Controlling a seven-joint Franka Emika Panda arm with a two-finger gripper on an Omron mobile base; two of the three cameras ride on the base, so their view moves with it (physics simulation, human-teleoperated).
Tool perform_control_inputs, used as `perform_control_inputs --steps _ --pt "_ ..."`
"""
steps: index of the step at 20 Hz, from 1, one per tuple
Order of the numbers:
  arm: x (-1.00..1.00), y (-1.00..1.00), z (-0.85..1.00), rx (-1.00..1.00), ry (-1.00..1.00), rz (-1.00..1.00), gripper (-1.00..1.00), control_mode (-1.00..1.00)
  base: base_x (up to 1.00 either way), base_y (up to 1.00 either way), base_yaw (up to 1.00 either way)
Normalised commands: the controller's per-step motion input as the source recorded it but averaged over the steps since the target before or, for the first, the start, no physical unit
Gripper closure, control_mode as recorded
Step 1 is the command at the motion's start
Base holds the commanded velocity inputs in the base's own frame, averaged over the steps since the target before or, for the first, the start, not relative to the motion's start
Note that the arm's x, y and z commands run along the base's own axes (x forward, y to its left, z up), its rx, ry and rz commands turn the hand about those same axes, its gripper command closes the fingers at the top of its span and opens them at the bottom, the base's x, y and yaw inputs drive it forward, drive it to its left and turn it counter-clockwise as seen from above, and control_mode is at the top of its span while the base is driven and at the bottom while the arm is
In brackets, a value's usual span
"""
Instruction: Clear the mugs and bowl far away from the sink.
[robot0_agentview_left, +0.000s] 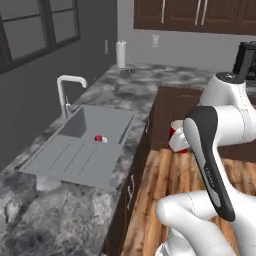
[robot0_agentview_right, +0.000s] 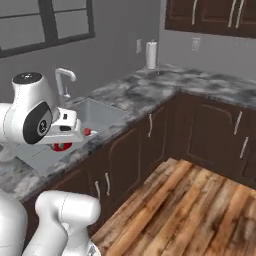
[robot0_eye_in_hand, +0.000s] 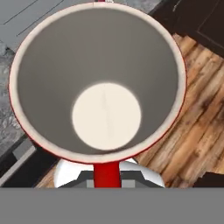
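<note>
Our hand (robot0_eye_in_hand: 106, 175) is closed on the handle of the red mug (robot0_eye_in_hand: 98, 83), and we look straight down into it: a pale cream inside, a round light base, a thin red edge. The mug hangs in the air over the plank floor (robot0_eye_in_hand: 197, 127), beside the edge of the marbled worktop (robot0_agentview_left: 60, 210).

From the left base view the mug (robot0_agentview_left: 176, 136) peeks out behind our forearm, in front of the dark cabinet fronts (robot0_agentview_left: 170, 110). From the right base view a red bit of it (robot0_agentview_right: 62, 146) shows below the wrist.

The grey sink (robot0_agentview_left: 85, 145) lies in the worktop with its ribbed drainboard toward us and the slim faucet (robot0_agentview_left: 67, 92) at the wall side. A small red and white object (robot0_agentview_left: 100, 138) sits in the basin; we cannot tell what it is. A paper towel roll (robot0_agentview_left: 121, 54) stands in the far corner.
</note>
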Motion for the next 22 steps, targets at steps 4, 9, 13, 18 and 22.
perform_control_inputs --steps 4,9,13,18,22 --pt "0.0 0.0 0.0 0.0 0.0 0.0 1.0 1.0 0.0 0.0 -1.0" --pt "0.0 0.0 0.0 0.0 0.0 0.0 1.0 1.0 0.0 0.0 -1.0" --pt "0.0 0.0 0.0 0.0 0.0 0.0 1.0 1.0 0.0 0.0 -1.0" --pt "0.0 0.0 0.0 0.0 0.0 0.0 1.0 1.0 0.0 0.0 -1.0" --pt "0.0 0.0 0.0 0.0 0.0 0.0 1.0 1.0 0.0 0.0 -1.0"
